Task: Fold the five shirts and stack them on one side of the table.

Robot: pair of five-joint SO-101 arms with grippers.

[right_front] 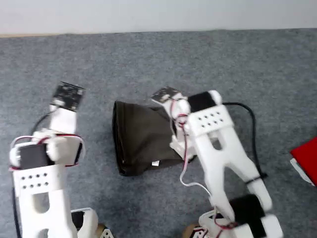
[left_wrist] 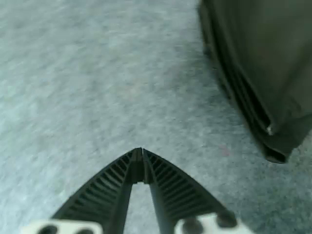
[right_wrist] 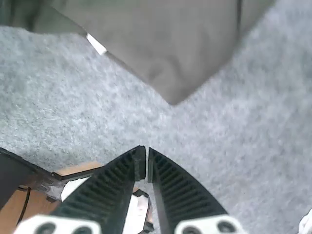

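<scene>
Lying near the middle of the grey tabletop (right_front: pixel 237 64), one dark brown shirt (right_front: pixel 141 139) is folded into a rough rectangle. Its stacked layers show along the edge that faces your left arm (right_front: pixel 42 173). In the left wrist view the same edge of the shirt (left_wrist: pixel 263 63) appears as several dark folds pressed one on another. A small white tag (right_front: pixel 155 163) sits at the shirt's near edge.

Your right arm (right_front: pixel 218 144) stands over the shirt's right edge, with its wrist section above the cloth in the high view. The right jaws are clenched tip to tip and carry nothing. In the right wrist view they point at bare tabletop just off a corner of the shirt (right_wrist: pixel 161 39). They do not touch the surface.

Your left arm stands left of the shirt and apart from it. The left jaws are likewise clenched and empty, over bare tabletop beside the shirt's layered edge.

A red item (right_front: pixel 308 158) lies at the tabletop's right edge, well apart from the shirt. You cannot tell from these views what it is.
</scene>
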